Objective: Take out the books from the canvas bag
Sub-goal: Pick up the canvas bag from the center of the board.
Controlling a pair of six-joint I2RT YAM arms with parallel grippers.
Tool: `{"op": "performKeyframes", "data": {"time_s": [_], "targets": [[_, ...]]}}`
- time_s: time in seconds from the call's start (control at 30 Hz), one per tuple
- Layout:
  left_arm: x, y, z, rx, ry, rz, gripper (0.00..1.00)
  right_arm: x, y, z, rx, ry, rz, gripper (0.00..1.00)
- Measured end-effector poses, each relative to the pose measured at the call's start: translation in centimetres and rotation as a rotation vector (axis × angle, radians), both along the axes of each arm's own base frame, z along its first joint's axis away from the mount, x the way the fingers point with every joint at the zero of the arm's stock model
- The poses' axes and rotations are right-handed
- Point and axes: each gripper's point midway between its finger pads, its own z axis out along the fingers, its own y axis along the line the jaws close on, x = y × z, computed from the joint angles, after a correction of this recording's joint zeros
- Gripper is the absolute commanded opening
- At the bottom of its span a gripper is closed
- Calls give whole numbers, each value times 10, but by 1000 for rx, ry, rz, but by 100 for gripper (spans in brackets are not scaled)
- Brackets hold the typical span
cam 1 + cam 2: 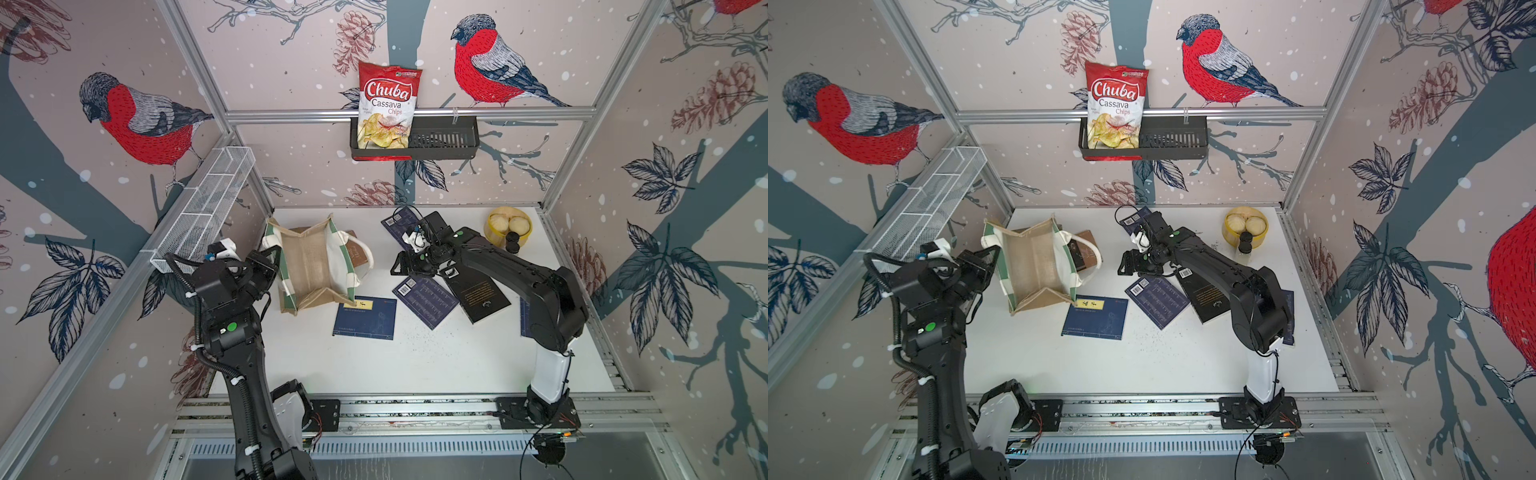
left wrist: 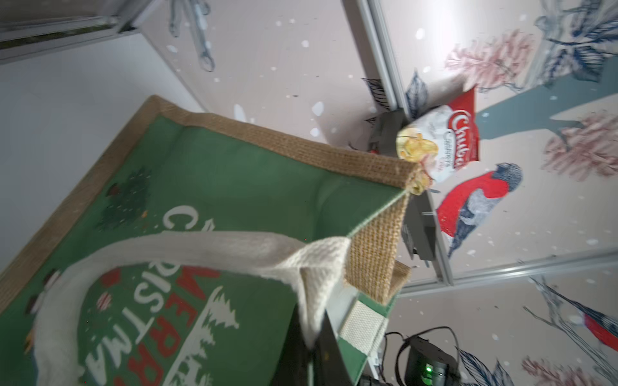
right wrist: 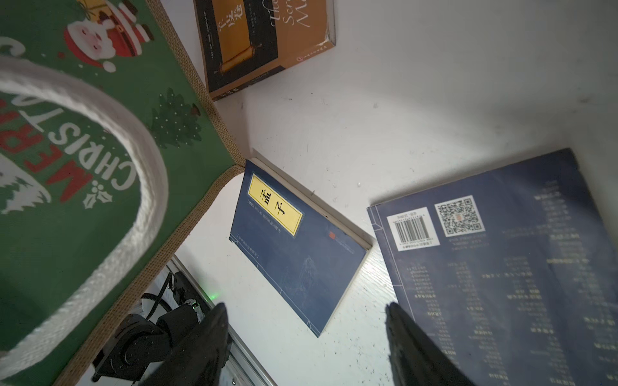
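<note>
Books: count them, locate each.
6: yellow-labelled book at bag corner; barcoded navy book beside it; black book next; navy book at back; brown book beside bag; blue book under right arm. Possibly more.

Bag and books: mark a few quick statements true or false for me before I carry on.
1. The left gripper is shut on the bag's handle. True.
2. The right gripper holds a book. False: its jaws are open and empty.
3. The yellow-labelled book lies on the table. True.
4. The brown book is inside the bag. False: it lies on the table beside the bag.
5. The chips sit on the table. False: they stand in the wall basket.
</note>
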Motion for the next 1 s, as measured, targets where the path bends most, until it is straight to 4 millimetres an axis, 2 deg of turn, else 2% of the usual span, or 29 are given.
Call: {"op": "performKeyframes", "data": {"time_s": [0.23, 0.33, 0.43, 0.47, 0.5, 0.57, 0.7, 0.87, 1.0], "targets": [[-32, 36, -51, 73, 265, 182, 0, -4, -3, -6, -13, 14, 1, 74], [-40, 50, -55, 118, 357, 235, 0, -5, -4, -4, -11, 12, 0, 74], [-49, 66, -48, 195, 429, 292, 0, -7, -6, -6, -14, 15, 0, 74], [-51, 69, -47, 220, 447, 305, 5, -7, -6, -6, -15, 16, 0, 74], [-55, 73, -49, 243, 470, 316, 16, -7, -6, -7, -16, 18, -1, 74], [-62, 77, -56, 269, 520, 329, 53, -7, -6, -7, -16, 18, -1, 74], [-75, 80, -66, 276, 590, 368, 98, -5, -4, -5, -11, 13, -1, 74], [-87, 84, -66, 286, 640, 408, 99, -3, -2, -4, -14, 8, -1, 74], [-89, 88, -37, 338, 591, 437, 99, -3, 0, -3, -15, 0, 0, 74]]}}
